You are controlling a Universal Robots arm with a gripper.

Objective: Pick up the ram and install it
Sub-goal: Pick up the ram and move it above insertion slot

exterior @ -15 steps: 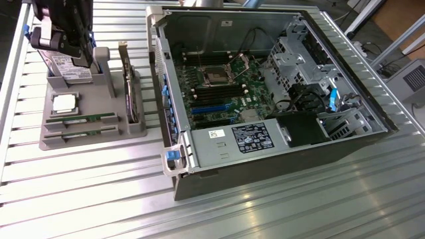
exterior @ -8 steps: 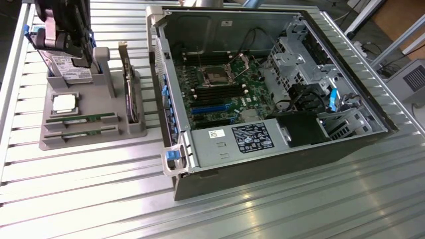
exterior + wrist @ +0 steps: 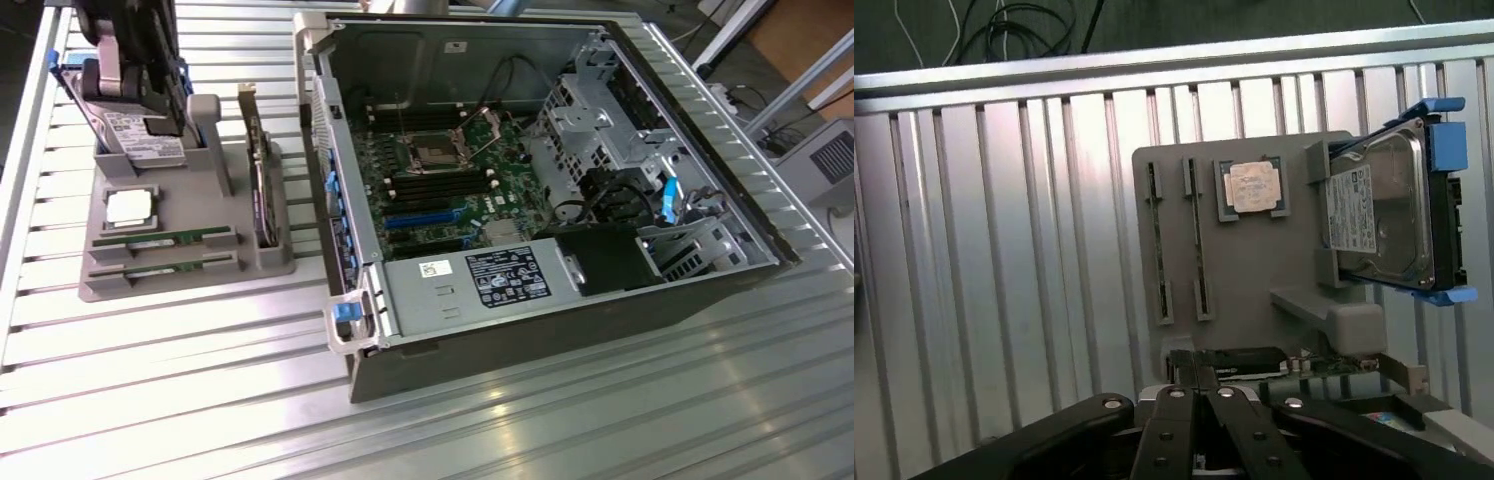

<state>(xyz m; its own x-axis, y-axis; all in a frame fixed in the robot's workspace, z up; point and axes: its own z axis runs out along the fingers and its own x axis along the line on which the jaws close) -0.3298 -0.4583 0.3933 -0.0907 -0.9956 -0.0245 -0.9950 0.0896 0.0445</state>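
Observation:
Two ram sticks point(image 3: 163, 240) lie side by side in slots of a grey holder tray point(image 3: 187, 285) at the exterior view's left. In the wrist view they appear as thin green strips point(image 3: 1197, 240) on the holder point(image 3: 1254, 270). My gripper point(image 3: 127, 70) hangs above the far end of the holder, over the hard drive. In the wrist view its fingers point(image 3: 1199, 375) are pressed together with nothing between them. The open computer case point(image 3: 667, 290) holds the motherboard point(image 3: 447, 175) with its black memory slots point(image 3: 430, 187).
The holder also carries a hard drive point(image 3: 1384, 210) in a blue bracket, a square silver CPU point(image 3: 1254, 187) and an upright expansion card point(image 3: 263, 170). The case's tall wall point(image 3: 320, 150) stands between holder and motherboard. The ribbed metal table point(image 3: 200, 380) extends to the front.

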